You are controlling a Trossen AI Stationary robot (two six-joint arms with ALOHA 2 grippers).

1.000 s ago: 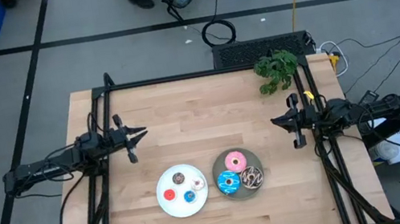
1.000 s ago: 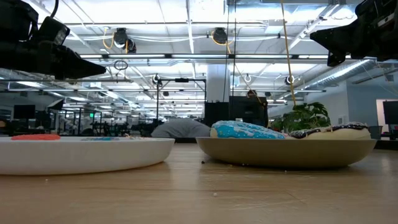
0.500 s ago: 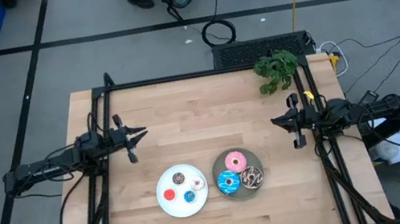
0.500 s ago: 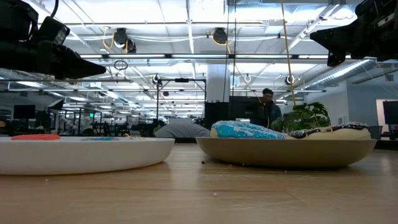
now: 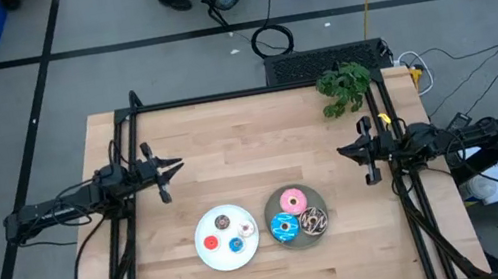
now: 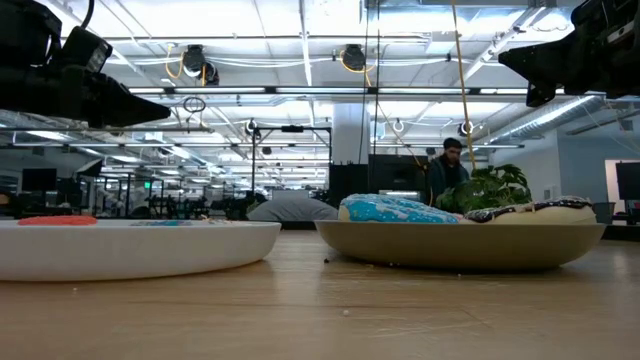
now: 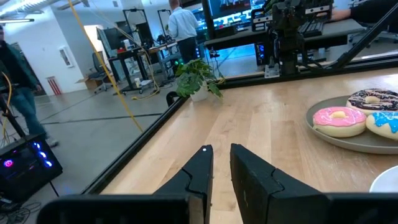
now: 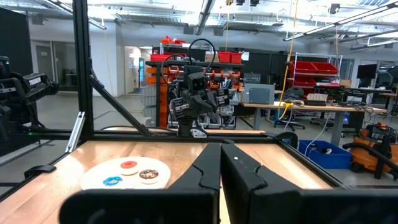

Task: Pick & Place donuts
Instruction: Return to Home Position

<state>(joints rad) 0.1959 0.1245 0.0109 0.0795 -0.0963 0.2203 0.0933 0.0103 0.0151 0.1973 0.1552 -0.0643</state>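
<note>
High view: I see the L gripper (image 5: 173, 167) over the table's left side and the R gripper (image 5: 342, 152) over its right side, both well apart from the plates. Wrist cams show each pair of fingers almost together, holding nothing. On the grey plate (image 5: 272, 208) lie the pink donut (image 5: 292, 201), blue sprinkled donut (image 5: 284, 225) and dark brown donut (image 5: 313, 220). On the white plate (image 5: 204, 256), just beside it, lie the tiny brown donut (image 5: 222, 223), tiny white donut (image 5: 246, 228), tiny red donut (image 5: 211, 243) and tiny blue donut (image 5: 235, 245).

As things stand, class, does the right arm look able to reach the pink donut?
Probably yes: the right gripper hangs over bare table, with nothing between it and the pink donut on the grey plate.
</note>
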